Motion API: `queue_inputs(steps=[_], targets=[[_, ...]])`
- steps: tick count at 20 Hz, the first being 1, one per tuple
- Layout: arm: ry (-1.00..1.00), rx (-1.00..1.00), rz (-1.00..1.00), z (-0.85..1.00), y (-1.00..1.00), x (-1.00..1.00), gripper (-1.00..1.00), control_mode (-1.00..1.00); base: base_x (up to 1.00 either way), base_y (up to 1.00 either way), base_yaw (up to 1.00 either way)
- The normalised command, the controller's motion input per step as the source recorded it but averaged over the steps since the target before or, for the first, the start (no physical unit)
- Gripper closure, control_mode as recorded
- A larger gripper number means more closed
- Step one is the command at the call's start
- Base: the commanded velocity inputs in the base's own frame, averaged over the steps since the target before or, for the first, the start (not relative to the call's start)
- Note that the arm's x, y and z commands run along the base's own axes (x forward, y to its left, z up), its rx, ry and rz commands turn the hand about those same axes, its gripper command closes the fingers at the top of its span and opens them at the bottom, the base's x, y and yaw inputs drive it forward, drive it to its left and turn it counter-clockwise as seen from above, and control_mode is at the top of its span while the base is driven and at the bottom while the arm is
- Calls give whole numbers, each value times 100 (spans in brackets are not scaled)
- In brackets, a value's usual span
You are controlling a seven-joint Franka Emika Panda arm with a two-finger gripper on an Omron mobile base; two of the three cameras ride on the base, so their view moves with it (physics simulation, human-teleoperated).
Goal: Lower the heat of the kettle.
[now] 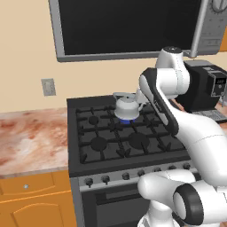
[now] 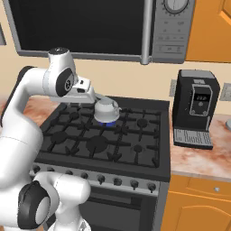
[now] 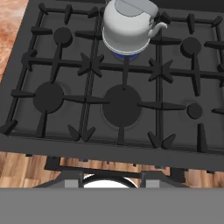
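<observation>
Hand view, rounded silvery kettle (image 3: 127, 28), black cast grates (image 3: 92, 65), perhaps blue flame beneath.

A kitchen: gas stove (image 1: 128, 133), microwave (image 2: 90, 27), coffee machine (image 2: 197, 108).

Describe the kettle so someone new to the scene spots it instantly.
Find the black gas stove under the microwave. On its rear middle burner, over a blue flame, sits the kettle. It is small, squat and silvery-white with a thin arched handle, unlike the black boxy coffee machine on the counter.
</observation>
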Motion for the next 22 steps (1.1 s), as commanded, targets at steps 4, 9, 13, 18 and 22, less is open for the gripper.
queue_inputs(steps=[4, 9, 13, 18, 22], targets=[[0, 0, 0, 0, 0, 0, -100, 100, -2, 5, 0], [0, 0, 0, 0, 0, 0, -100, 100, -7, 26, -2], [0, 0, 0, 0, 0, 0, -100, 100, -4, 27, -1], [0, 0, 0, 0, 0, 0, -100, 100, 0, 36, -1], [0, 0, 0, 0, 0, 0, -100, 100, 0, 38, 0]])
